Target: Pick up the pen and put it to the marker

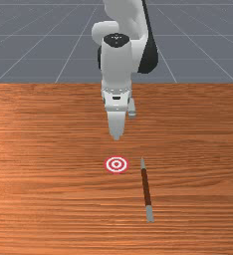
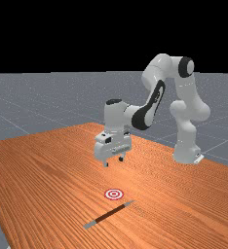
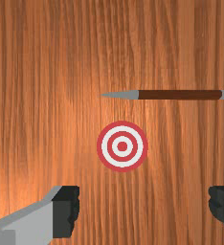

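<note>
My gripper [image 2: 113, 162] hangs above the table in the far view, its two fingers wide apart with nothing between them. In the wrist view the gripper [image 3: 144, 209] is likewise open. A brown pen [image 1: 146, 188] with a grey pointed tip and a grey end lies flat, to the front view's right of the round marker. The pen [image 2: 108, 213] is in the far view's lower middle. The marker [image 1: 116, 164], red and white rings, is flat on the wood, apart from the pen. In the wrist view, the marker [image 3: 122, 146] is between the pen [image 3: 180, 94] and the fingers.
The orange-brown table [image 1: 44, 149] carries the pen and marker. In the far view, the arm's base [image 2: 186, 153] stands at the right, and a table edge [image 2: 0, 214] runs down the left side.
</note>
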Motion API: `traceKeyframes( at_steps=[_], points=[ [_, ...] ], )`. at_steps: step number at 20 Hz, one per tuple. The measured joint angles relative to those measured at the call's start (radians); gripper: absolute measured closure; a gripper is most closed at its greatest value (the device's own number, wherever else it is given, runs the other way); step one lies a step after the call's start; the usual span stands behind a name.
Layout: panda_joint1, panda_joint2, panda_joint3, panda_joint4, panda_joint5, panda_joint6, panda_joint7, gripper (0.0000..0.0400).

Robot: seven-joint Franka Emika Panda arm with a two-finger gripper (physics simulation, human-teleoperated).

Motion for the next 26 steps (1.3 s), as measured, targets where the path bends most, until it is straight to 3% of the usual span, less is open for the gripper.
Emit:
traceKeyframes(
  at_steps=[1, 2, 3, 5, 8, 16, 18, 19, 23, 24, 26],
  points=[
    [0.000, 0.000, 0.000, 0.000, 0.000, 0.000, 0.000, 0.0157],
    [0.000, 0.000, 0.000, 0.000, 0.000, 0.000, 0.000, 0.0252],
    [0.000, 0.000, 0.000, 0.000, 0.000, 0.000, 0.000, 0.0310],
    [0.000, 0.000, 0.000, 0.000, 0.000, 0.000, 0.000, 0.0367],
    [-0.002, -0.003, 0.002, 0.000, -0.001, -0.004, -0.015, 0.0393],
    [0.006, 0.016, 0.016, 0.031, -0.011, -0.015, -0.036, 0.0400],
    [0.015, 0.023, 0.058, 0.038, 0.073, -0.011, 0.005, 0.0400],
    [0.101, 0.033, 0.011, 0.059, -0.002, -0.024, 0.248, 0.0400],
    [0.237, 0.097, 0.045, 0.162, -0.023, -0.063, 0.431, 0.0400],
    [0.291, 0.128, 0.025, 0.224, -0.122, -0.135, 0.438, 0.0400],
    [0.298, 0.137, 0.056, 0.234, -0.080, -0.111, 0.435, 0.0400]
  ],
)
